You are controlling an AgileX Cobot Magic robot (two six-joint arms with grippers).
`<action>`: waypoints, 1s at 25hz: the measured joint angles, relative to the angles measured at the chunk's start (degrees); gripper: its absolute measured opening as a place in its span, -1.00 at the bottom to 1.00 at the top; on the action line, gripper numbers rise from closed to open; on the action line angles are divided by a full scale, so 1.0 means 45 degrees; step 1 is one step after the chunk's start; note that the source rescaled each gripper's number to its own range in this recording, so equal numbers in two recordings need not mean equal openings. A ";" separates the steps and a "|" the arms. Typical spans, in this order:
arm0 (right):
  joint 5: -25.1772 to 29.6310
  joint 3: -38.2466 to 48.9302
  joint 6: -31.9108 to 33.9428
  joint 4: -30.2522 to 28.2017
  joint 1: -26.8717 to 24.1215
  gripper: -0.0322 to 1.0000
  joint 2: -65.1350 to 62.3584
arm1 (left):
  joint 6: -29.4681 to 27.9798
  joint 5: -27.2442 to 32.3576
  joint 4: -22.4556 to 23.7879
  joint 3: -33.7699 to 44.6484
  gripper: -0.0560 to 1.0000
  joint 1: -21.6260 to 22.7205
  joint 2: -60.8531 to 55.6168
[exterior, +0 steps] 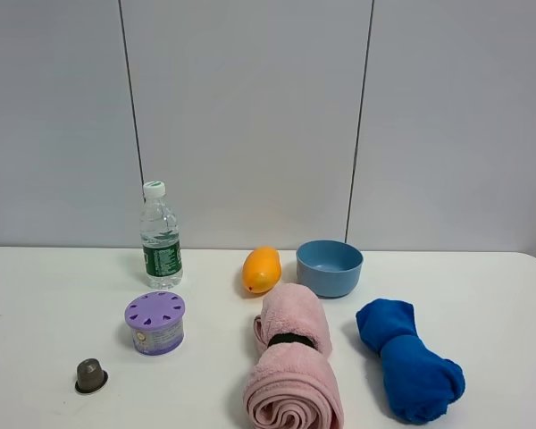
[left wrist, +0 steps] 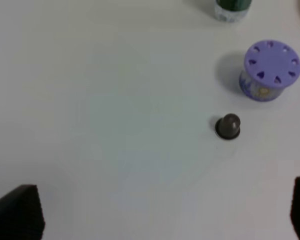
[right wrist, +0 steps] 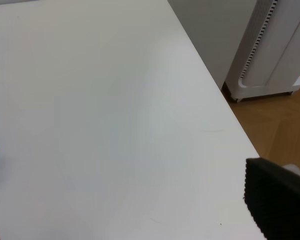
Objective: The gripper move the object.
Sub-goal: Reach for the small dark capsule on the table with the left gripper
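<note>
The coffee capsule sits rim-down on the tabletop, near the purple container, with nothing touching it. I see my left gripper spread wide, clear of the capsule. The right gripper is spread too.

Bright, even overhead light nearly washes out the white table. Shadows are faint and soft, falling slightly left of the purple container and blue cloth. The high view is sharp; in the left wrist view the capsule looks slightly blurred.
</note>
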 joint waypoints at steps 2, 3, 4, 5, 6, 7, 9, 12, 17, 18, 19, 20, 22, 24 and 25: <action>0.0000 0.0000 0.0000 0.0000 0.0000 1.00 0.0000 | 0.0026 -0.0112 -0.0011 -0.0553 1.00 0.0000 0.0820; 0.0000 0.0000 0.0000 0.0000 0.0000 1.00 0.0000 | 0.0106 -0.0110 -0.0058 -0.0778 1.00 0.0000 0.1222; 0.0000 0.0000 0.0000 0.0000 0.0000 1.00 0.0000 | 0.0241 -0.0110 -0.0131 -0.0949 1.00 0.0000 0.1601; 0.0000 0.0000 0.0000 0.0000 0.0000 1.00 0.0000 | 0.0317 -0.0110 -0.0248 -0.1062 1.00 0.0000 0.1897; 0.0000 0.0000 0.0000 0.0000 0.0000 1.00 0.0000 | 0.0434 -0.0110 -0.0378 -0.1161 1.00 0.0000 0.2240; 0.0000 0.0000 0.0000 0.0000 0.0000 1.00 0.0000 | 0.0569 -0.0110 -0.0518 -0.1201 1.00 0.0000 0.2561; 0.0000 0.0000 0.0000 0.0000 0.0000 1.00 0.0000 | 0.0821 -0.0126 -0.0800 -0.1201 1.00 0.0000 0.3133; 0.0000 0.0000 0.0000 0.0000 0.0000 1.00 0.0000 | 0.1162 -0.0126 -0.0940 -0.1201 1.00 0.0000 0.3964; 0.0000 0.0000 0.0000 0.0000 0.0000 1.00 0.0000 | 0.1688 -0.0549 -0.0951 -0.1201 1.00 -0.0645 0.5255; 0.0000 0.0000 0.0000 0.0000 0.0000 1.00 0.0000 | 0.1730 -0.0853 -0.0951 -0.1201 1.00 -0.0963 0.5543; 0.0000 0.0000 0.0000 0.0000 0.0000 1.00 0.0000 | 0.1745 -0.1188 -0.0951 -0.1201 1.00 -0.1245 0.5795; 0.0000 0.0000 0.0000 0.0000 0.0000 1.00 0.0000 | 0.1762 -0.1464 -0.0963 -0.1201 1.00 -0.1585 0.6120; 0.0000 0.0000 0.0000 0.0000 0.0000 1.00 0.0000 | 0.1762 -0.1992 -0.0968 -0.1228 1.00 -0.2178 0.6815; 0.0000 0.0000 0.0000 0.0000 0.0000 1.00 0.0000 | 0.1762 -0.2273 -0.0996 -0.1374 1.00 -0.2794 0.7468; 0.0000 0.0000 0.0000 0.0000 0.0000 1.00 0.0000 | 0.1734 -0.2341 -0.0996 -0.1483 1.00 -0.3087 0.7830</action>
